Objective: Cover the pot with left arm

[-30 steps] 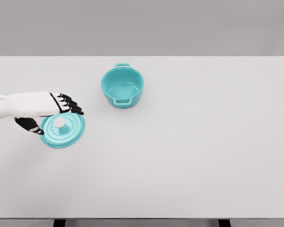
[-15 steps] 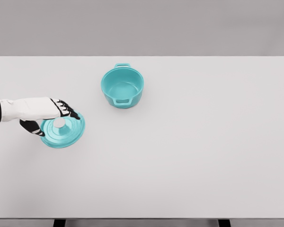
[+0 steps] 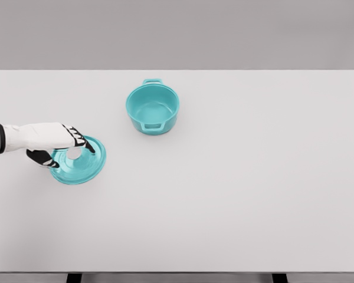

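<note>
The teal pot (image 3: 153,108) stands uncovered on the white table (image 3: 253,177), left of the middle and toward the back. Its teal lid (image 3: 82,168) lies flat on the table to the pot's front left, white knob (image 3: 75,153) facing up. My left hand (image 3: 69,154) comes in from the left edge and sits over the lid. Its black fingers (image 3: 86,145) curl down behind the knob while the thumb (image 3: 42,158) is at the lid's left rim. The right arm is out of view.
The table's front edge runs along the bottom of the view, with two dark legs showing below it. A grey wall stands behind the table.
My left hand has drawn back slightly to the left and its fingers have curled from stretched out over the lid down around the knob. The lid and pot have not moved.
</note>
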You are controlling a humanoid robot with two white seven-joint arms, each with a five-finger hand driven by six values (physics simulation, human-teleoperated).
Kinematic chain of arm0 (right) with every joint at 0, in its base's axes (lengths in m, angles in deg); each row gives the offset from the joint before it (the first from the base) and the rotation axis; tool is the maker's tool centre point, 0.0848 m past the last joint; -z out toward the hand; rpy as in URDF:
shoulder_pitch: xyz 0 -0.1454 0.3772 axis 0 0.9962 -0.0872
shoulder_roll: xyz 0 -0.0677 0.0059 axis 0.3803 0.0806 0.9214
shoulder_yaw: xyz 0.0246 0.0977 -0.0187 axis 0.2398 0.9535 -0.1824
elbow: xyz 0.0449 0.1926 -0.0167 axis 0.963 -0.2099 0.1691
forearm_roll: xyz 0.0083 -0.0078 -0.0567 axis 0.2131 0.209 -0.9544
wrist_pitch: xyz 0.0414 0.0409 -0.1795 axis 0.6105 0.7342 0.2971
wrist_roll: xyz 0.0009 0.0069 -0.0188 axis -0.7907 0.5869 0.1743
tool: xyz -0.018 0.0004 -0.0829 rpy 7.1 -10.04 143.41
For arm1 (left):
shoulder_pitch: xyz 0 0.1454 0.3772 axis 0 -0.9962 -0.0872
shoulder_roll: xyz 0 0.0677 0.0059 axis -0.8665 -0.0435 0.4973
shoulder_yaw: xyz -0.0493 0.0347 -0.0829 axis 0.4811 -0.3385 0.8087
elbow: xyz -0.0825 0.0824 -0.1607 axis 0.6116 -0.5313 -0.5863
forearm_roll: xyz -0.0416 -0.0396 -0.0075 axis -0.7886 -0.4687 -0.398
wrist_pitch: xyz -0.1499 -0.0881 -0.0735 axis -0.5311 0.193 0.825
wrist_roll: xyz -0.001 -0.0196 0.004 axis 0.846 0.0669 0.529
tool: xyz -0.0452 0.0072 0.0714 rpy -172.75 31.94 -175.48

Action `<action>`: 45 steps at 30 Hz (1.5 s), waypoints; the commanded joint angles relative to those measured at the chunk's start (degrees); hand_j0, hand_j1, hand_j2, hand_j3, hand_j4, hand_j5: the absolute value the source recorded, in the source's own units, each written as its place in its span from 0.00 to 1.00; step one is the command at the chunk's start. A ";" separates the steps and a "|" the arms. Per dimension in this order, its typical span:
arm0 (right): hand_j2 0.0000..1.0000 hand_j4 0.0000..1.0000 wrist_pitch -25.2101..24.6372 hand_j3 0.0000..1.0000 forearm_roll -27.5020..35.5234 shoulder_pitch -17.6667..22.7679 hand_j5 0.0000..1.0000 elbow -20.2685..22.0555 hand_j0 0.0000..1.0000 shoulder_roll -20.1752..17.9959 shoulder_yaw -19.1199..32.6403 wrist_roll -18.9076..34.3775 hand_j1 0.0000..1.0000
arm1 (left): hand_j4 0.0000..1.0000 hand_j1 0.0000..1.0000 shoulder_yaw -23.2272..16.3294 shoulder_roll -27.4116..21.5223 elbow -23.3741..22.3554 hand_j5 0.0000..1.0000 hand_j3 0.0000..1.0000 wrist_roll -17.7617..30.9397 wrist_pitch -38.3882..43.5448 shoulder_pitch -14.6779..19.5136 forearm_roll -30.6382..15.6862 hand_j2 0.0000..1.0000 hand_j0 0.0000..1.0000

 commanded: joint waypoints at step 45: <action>1.00 1.00 0.01 1.00 0.01 0.00 1.00 0.00 1.00 -0.01 -0.01 0.02 1.00 | 0.70 0.70 -0.43 0.76 0.19 0.70 0.70 -0.02 -0.09 0.35 0.40 0.70 0.70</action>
